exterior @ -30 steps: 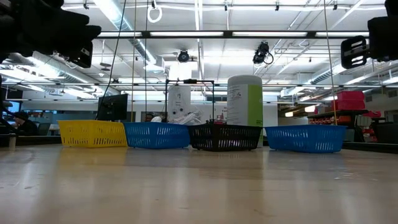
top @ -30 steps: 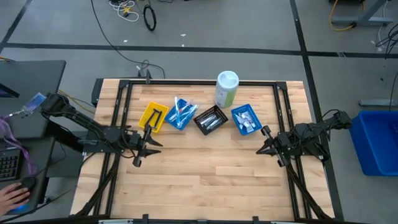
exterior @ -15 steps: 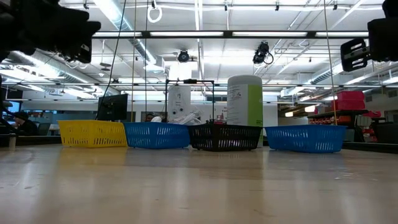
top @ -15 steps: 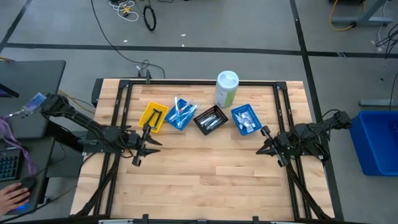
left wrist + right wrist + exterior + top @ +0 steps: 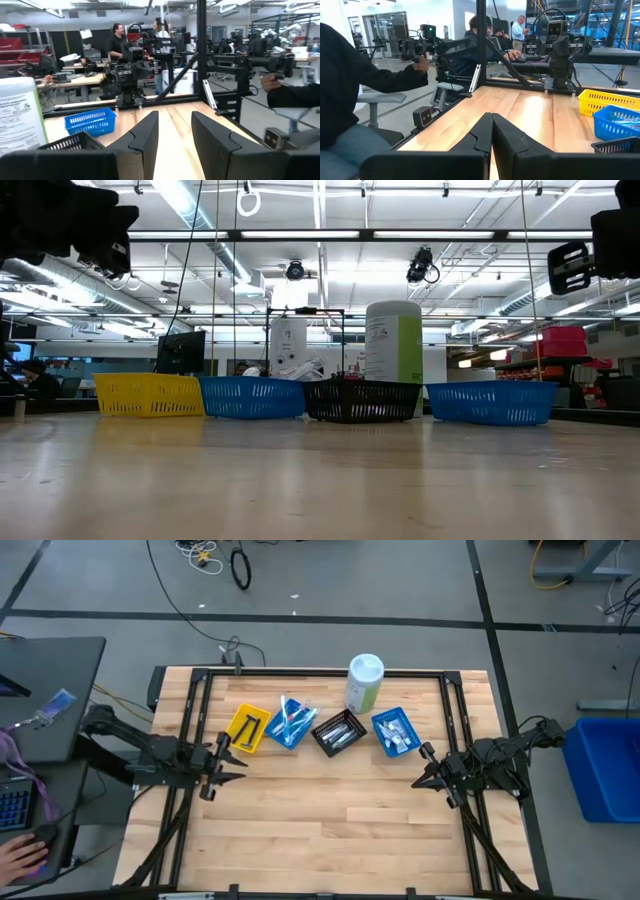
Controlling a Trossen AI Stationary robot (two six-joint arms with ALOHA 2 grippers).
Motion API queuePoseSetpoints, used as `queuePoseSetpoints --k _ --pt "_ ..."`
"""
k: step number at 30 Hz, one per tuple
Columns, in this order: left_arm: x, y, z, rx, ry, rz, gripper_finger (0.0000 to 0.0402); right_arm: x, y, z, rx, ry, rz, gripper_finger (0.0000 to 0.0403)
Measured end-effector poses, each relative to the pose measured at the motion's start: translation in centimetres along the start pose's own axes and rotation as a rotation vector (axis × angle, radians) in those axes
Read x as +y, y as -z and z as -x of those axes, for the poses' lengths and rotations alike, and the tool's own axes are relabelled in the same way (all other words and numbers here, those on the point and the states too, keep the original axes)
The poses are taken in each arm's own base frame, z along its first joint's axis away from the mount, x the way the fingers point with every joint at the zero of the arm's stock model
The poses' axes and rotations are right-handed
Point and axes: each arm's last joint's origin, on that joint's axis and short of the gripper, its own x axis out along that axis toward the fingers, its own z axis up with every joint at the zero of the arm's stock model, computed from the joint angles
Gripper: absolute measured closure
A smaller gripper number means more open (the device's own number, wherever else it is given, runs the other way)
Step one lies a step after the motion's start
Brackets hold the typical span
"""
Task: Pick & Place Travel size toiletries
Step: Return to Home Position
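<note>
Left to right. Left gripper (image 5: 222,764): at the left side of the table (image 5: 330,835), lifted off the boards, fingers parted with a clear gap, nothing between them.

Ahead of its fingertips and toward the far edge, a row: yellow basket (image 5: 148,395), left blue basket (image 5: 250,397), black basket (image 5: 360,401), right blue basket (image 5: 490,402). Tall white-and-green canister (image 5: 393,340) just behind the row, near the black basket.

Travel size toiletries (image 5: 291,720): lying inside the baskets, well apart from both grippers; none seen loose on the boards.

Right gripper (image 5: 424,776): at the right side, pointing left across the table, fingers pressed together, empty.

Step in hand, as judged: return to the home pose, with sorting apparently complete.

Next move, as judged: no grasp called for. Only folding each arm to rest clear of the baskets, and probably bringing the left fingers together.
</note>
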Motion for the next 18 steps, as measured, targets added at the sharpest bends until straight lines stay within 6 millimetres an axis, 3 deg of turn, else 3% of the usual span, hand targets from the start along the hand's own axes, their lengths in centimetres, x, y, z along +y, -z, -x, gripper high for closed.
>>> queuePoseSetpoints --k 18 --pt "0.2 1.0 0.98 0.093 0.007 0.061 0.0276 0.0 0.0 0.0 0.0 0.001 0.005 0.0389"
